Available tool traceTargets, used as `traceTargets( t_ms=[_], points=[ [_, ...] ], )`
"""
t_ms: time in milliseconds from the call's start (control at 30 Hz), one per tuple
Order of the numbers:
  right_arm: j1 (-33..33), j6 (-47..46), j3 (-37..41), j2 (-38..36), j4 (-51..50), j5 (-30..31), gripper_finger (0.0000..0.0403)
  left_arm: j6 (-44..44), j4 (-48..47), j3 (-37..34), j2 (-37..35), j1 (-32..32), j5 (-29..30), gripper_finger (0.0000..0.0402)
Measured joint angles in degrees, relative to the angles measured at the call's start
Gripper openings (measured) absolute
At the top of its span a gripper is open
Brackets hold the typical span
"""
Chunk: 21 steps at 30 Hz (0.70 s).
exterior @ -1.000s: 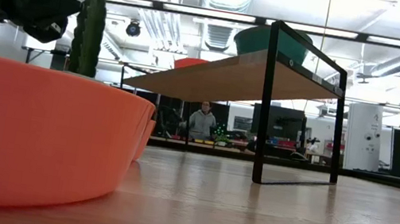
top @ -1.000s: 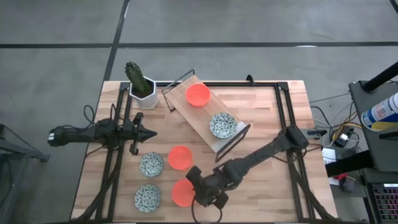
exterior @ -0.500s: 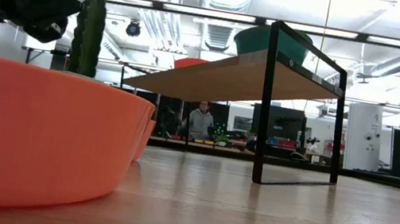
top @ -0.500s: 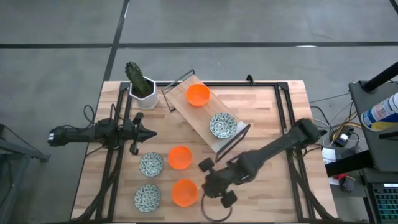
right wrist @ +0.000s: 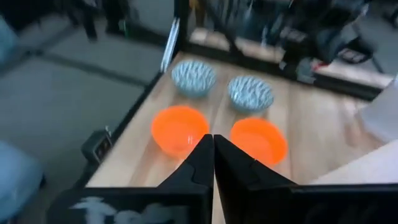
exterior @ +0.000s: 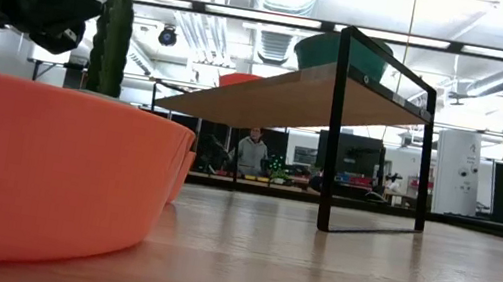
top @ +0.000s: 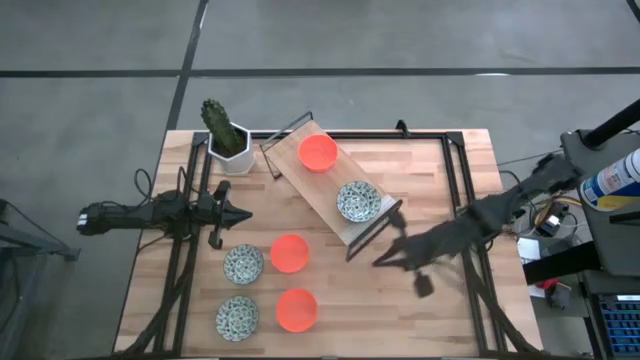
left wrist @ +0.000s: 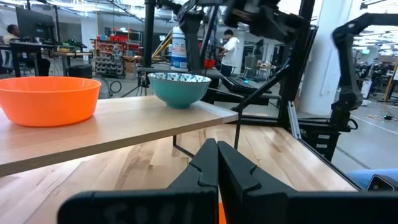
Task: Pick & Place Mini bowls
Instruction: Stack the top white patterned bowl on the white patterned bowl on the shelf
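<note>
Two orange mini bowls (top: 289,253) (top: 296,310) and two patterned mini bowls (top: 243,264) (top: 238,316) rest bottom down on the table's near left part. A third orange bowl (top: 319,153) and a third patterned bowl (top: 357,201) stand on the slanted wooden shelf (top: 318,186). My right gripper (top: 385,260) hovers shut, right of the table bowls and near the shelf's near end; its wrist view looks down on those bowls (right wrist: 179,129). At the table's left, my left gripper (top: 240,214) waits shut, pointing at the shelf.
A cactus in a white hexagonal pot (top: 228,150) stands at the far left corner. Black frame rails (top: 462,200) run along the table's sides. Bare wood lies right of the shelf (top: 430,190). Far off in the low view a person (exterior: 253,151) stands.
My right gripper has drawn back from the nearest orange bowl, going toward the table's right and far edges, and has shut with nothing in it. That bowl stays on the table where it was.
</note>
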State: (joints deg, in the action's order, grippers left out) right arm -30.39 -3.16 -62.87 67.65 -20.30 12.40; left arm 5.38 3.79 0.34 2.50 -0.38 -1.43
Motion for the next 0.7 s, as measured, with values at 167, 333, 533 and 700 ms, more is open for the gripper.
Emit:
traceTargets(
  t_ms=[167, 333, 533, 700],
  points=[
    [-0.1, 0.3, 12.6, -14.0, 10.1, 0.2, 0.0008, 0.0, 0.0, 0.0, 0.0, 0.0, 0.0, 0.0000],
    [0.0, 1.4, 22.1, -25.8, 12.5, 1.3, 0.0008, 0.0, 0.0, 0.0, 0.0, 0.0, 0.0, 0.0000],
    [0.0, 1.1, 31.0, -35.7, 16.6, 3.4, 0.0008, 0.0, 0.0, 0.0, 0.0, -0.1, 0.0, 0.0000],
    [0.1, 2.7, 36.2, -42.4, 16.0, 6.3, 0.0008, 0.0, 0.0, 0.0, 0.0, -0.1, 0.0, 0.0000]
  ],
)
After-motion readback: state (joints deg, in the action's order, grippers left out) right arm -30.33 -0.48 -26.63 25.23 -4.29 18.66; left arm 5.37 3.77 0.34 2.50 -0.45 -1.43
